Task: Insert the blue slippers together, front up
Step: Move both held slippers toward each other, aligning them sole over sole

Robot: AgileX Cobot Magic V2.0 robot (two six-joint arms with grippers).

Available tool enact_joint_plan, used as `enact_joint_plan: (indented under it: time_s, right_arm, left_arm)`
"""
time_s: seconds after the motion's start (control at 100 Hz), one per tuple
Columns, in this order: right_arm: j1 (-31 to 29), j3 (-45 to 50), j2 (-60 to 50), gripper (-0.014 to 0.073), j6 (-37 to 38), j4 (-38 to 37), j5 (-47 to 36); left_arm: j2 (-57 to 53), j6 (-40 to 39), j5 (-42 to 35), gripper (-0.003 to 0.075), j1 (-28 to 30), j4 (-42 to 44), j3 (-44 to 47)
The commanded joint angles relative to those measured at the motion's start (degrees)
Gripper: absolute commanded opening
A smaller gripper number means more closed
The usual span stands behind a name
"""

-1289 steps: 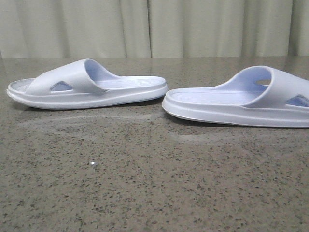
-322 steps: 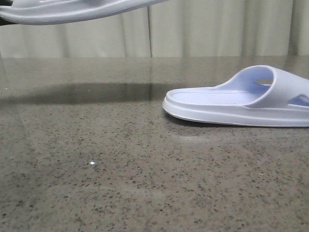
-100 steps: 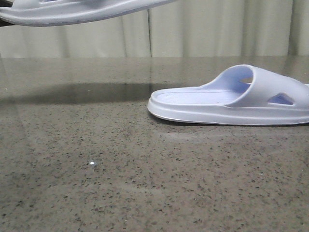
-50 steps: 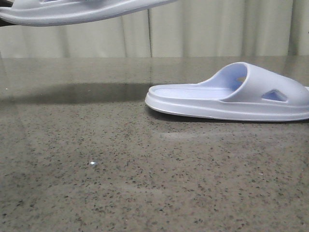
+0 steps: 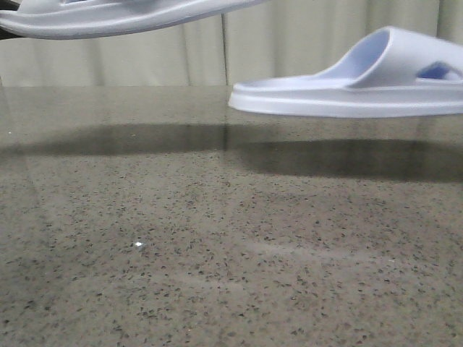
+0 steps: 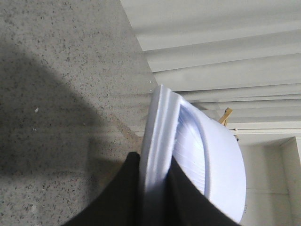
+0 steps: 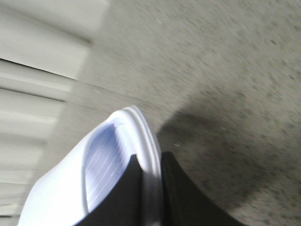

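Speckled grey-brown stone tabletop (image 5: 217, 253) fills the front view, a pleated pale curtain (image 5: 304, 43) behind it and two dark shadows across its far half. Both pale lavender-blue moulded foam slide sandals are off the surface. Right slipper (image 5: 347, 87) hangs level above the right shadow, sole down, strap with triangular cut-out toward the right edge. Left slipper (image 5: 116, 16) is higher, only its thick sole showing along the top-left edge; the two are well apart. Left gripper (image 6: 155, 188): black fingers (image 6: 124, 197) clamped on the rim of the left slipper's sole. Right gripper (image 7: 148, 188): black fingers (image 7: 176, 193) pinching the right slipper's sole edge likewise; that view is blurred.
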Motion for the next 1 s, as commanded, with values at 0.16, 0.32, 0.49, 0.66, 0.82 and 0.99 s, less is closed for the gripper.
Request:
enact_joint_plan:
  time_s: [0.16,0.32,0.49,0.66,0.82,0.99]
  right_arm:
    - [-0.1,-2.71,-8.68,-0.0107,-0.2,-0.23,-2.45]
    - [-0.1,-5.06,-13.04,-0.0106,-0.2,-1.05,-1.14]
    - [-0.1,-8.5,-15.58,-0.0106,-0.2,-3.16,2.49]
    - [-0.1,-12.22,-15.74,-0.0107,-0.23,-5.3,7.44]
    - [-0.1,-12.83,-15.63,-0.0107,-0.23,-6.58,6.74]
    - [-0.1,-12.83,-13.49,-0.0107,-0.23,-7.57,5.91]
  left_arm:
    - [-1.88,0.12,3.44,0.0016,-0.11,-4.15,-1.31]
    - [-1.88,0.12,3.44,0.0016,-0.11,-4.4,-1.31]
    - [-1.88,0.12,3.44,0.0016,-0.11,-4.68,-1.31]
    - [-1.88,0.12,3.44,0.0016,-0.11,-5.5,-1.31]
    - [-1.88,0.12,4.08,0.0016,-0.11,-5.5,-1.31]
    - [-1.88,0.12,4.48,0.0016,-1.86,-5.5,-1.31]
